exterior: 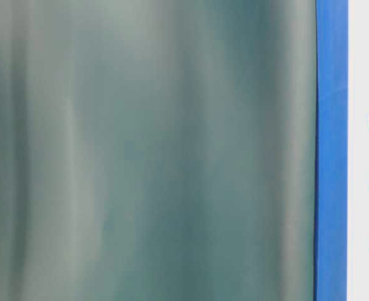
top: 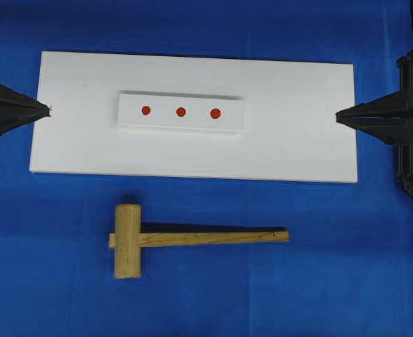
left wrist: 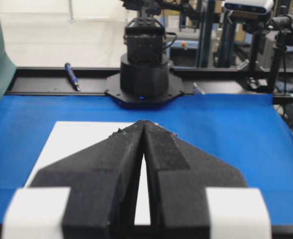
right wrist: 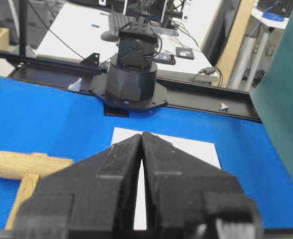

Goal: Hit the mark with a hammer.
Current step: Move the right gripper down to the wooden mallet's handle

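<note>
Hammer (top: 192,239) of light wood lies flat on the blue bench (top: 333,281), in front of the white board (top: 298,140) and apart from it. Its thick round head sits to the left in the overhead view, and its slim handle runs off to the right, level with the board's long edge. On the board rests a smaller white block (top: 182,125), raised a little, carrying three red dots (top: 180,111) in a row.

Left tool (top: 46,109) hangs at the board's left end with its two black fingers pressed together, gripping nothing. Right tool (top: 340,116) hangs at the board's right end, likewise closed tight and empty. Both are well apart from the hammer.

From the right wrist view the hammer's head shows at lower left, beside the closed fingers (right wrist: 121,164). The table-level view is mostly filled by a blurred green sheet (exterior: 147,150).
</note>
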Robot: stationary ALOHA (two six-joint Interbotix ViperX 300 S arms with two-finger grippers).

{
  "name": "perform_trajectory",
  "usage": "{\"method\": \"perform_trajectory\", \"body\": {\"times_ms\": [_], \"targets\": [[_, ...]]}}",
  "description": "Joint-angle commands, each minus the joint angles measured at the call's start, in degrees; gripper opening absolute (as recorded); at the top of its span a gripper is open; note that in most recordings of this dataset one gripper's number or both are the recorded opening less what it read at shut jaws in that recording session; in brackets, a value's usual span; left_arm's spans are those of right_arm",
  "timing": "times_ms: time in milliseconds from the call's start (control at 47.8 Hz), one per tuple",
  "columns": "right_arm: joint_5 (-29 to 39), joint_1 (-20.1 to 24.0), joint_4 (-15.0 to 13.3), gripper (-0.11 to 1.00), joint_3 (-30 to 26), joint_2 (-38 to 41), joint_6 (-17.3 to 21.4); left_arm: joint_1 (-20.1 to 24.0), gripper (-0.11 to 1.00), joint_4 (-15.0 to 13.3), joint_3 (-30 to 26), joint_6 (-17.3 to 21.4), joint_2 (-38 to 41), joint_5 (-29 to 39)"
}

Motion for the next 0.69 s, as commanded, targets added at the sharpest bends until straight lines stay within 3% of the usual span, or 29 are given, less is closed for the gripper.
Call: {"method": "perform_trajectory", "body": {"times_ms": [0,230,585,669], "targets": [[-0.1,-0.2,0.0,0.0,-1.3,0.9,0.2,0.0,0.0,-0.4,-1.2,-0.1,0.5,-0.3],[4.7,1.9,0.0,-0.06,-4.2,4.2,0.4,0.0,0.0,-0.4,-1.1,0.2,0.7,-0.3],[3.3,10.2,1.8,-0.06,-8.3,12.9,1.5,-0.1,0.0,-0.4,-1.1,0.2,0.6,1.0],[3.1,10.8,1.9,-0.01,-9.1,15.5,2.6,0.0,0.0,-0.4,-1.1,0.1,0.7,1.4]]}}
